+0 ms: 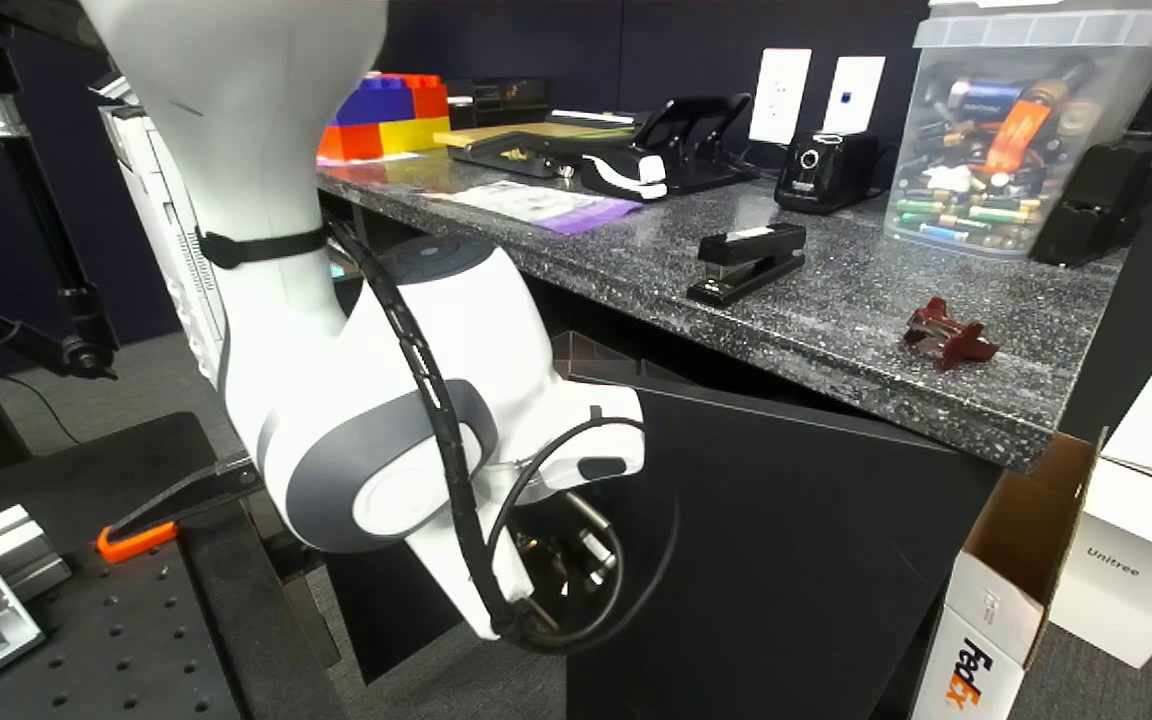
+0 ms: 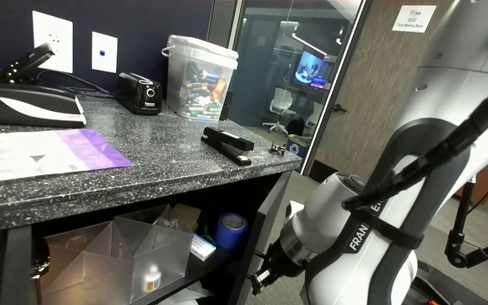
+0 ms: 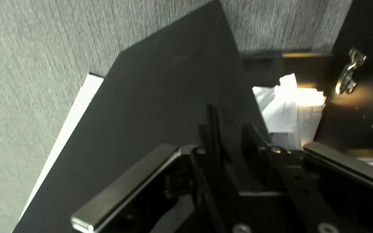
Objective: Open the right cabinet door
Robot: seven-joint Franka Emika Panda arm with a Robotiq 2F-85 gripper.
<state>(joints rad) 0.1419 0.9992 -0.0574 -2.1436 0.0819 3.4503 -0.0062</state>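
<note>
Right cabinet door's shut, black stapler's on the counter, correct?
Not shut: the right cabinet door stands open, swung out at an angle to the counter, as both exterior views show. The black stapler is on the counter, as you say.

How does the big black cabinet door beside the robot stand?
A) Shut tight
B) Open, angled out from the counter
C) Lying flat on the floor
B: the cabinet door juts out at an angle from beneath the counter, and an exterior view shows a blue roll of tape in the space inside.
</note>
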